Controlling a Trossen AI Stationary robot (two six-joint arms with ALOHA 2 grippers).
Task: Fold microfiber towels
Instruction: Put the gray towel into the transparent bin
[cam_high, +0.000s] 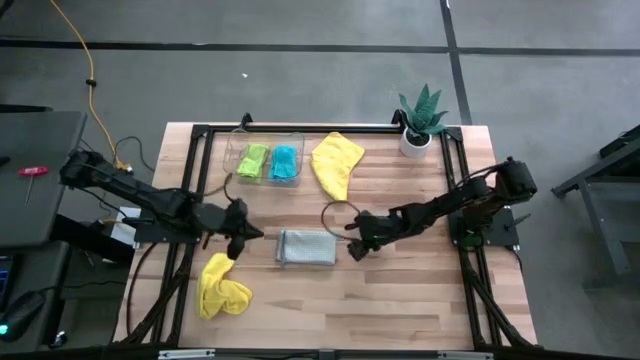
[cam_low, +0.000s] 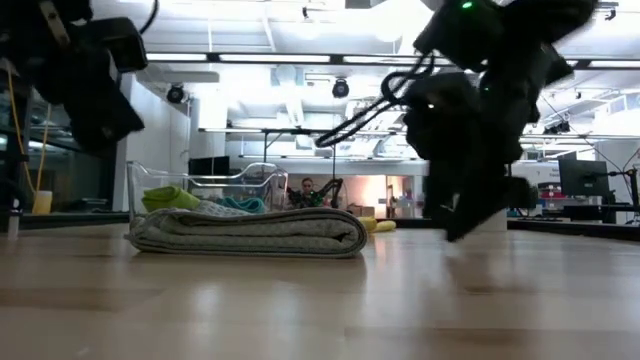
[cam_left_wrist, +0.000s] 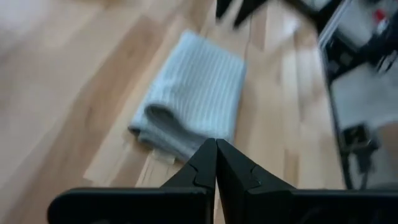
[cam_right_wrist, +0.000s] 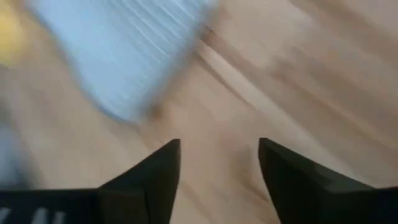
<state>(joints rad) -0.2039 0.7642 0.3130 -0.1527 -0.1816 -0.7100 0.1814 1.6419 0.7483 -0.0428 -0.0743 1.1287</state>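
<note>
While the light grey towel (cam_high: 306, 247) lies folded flat on the worktop (cam_high: 400, 300), its long axis runs across from one arm to the other, so it sits between the two sets of fingers with a short end facing each. The right gripper (cam_high: 357, 243) is just off the towel's near end, apart from the cloth, its fingers about half open with nothing between them; the right wrist view shows bare wood in the gap and the grey cloth ahead and off to one side. The left gripper (cam_high: 240, 232) is a little farther from the opposite end, fingers pressed together and empty, pointing at the towel's rolled fold edge in its own wrist view. The right arm looks the nearer of the two to the grey cloth.

To one side of the left fingers, a crumpled yellow towel (cam_high: 222, 287) lies unfolded, and it is the left arm that stands closest to it. Farther off, past the grey towel, another yellow towel (cam_high: 337, 164) lies loosely spread beside the clear tray (cam_high: 294, 138), which holds the lime green towel (cam_high: 253, 161) and the teal-blue towel (cam_high: 284, 161). Both arms reach low and inward, forearms stretched toward the middle.
</note>
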